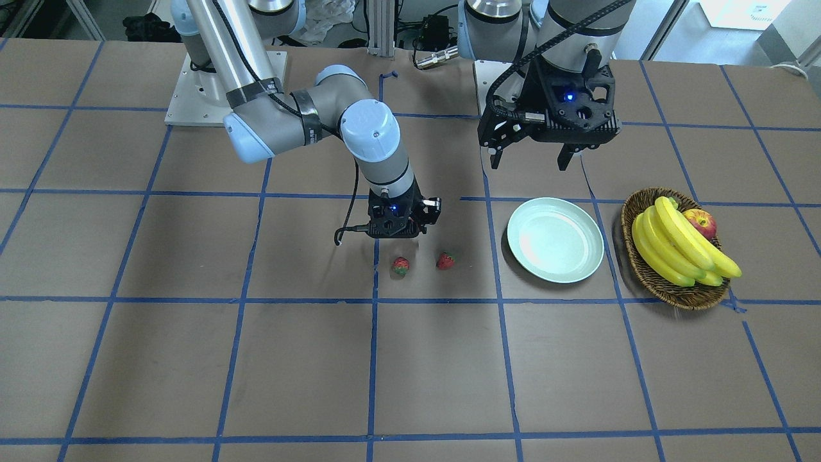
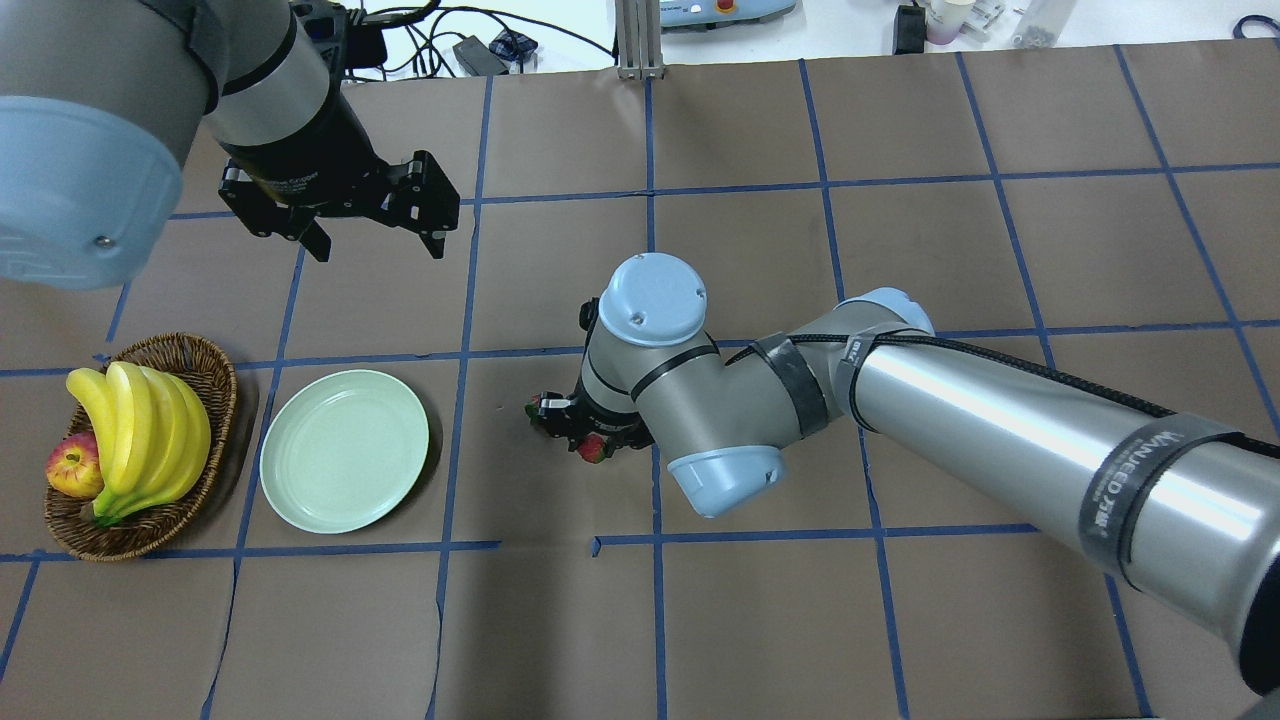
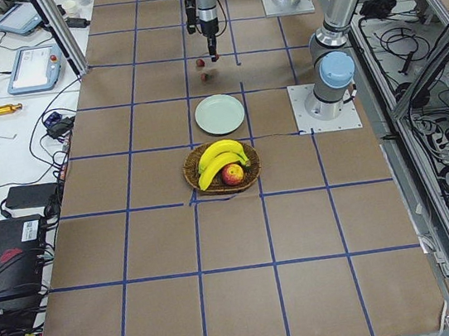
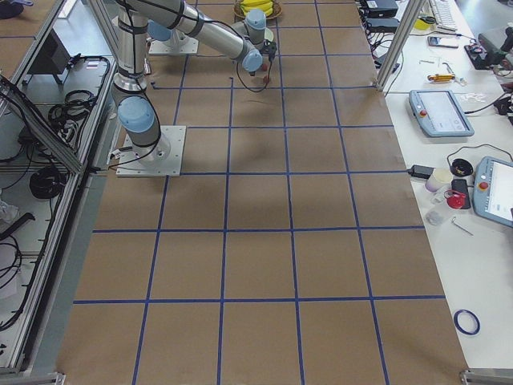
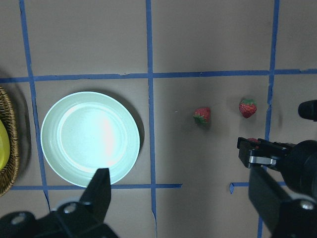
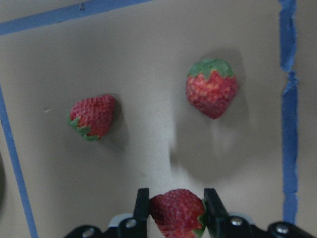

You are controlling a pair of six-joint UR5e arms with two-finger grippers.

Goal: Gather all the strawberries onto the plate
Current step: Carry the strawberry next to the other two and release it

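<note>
A basket point(image 2: 225, 410) sits on the table point(image 2: 900, 250), on my left side. It holds a bunch of bananas point(image 2: 150, 430) and an apple point(image 2: 72, 468). The apple touches the bananas on the side facing the table's end. Blue tape lines point(image 2: 648, 180) divide the brown surface into squares. A tablet point(image 4: 439, 112) lies on the side bench point(image 4: 481, 265).

- Table point(image 1: 192, 359): brown top, gridded with blue tape point(image 1: 308, 299).
- A strawberry point(image 1: 401, 265) and a second strawberry point(image 1: 445, 260), close together.
- Pale green plate point(image 1: 555, 239) near them.
- Wicker basket point(image 1: 667, 292) just beside the plate.
</note>
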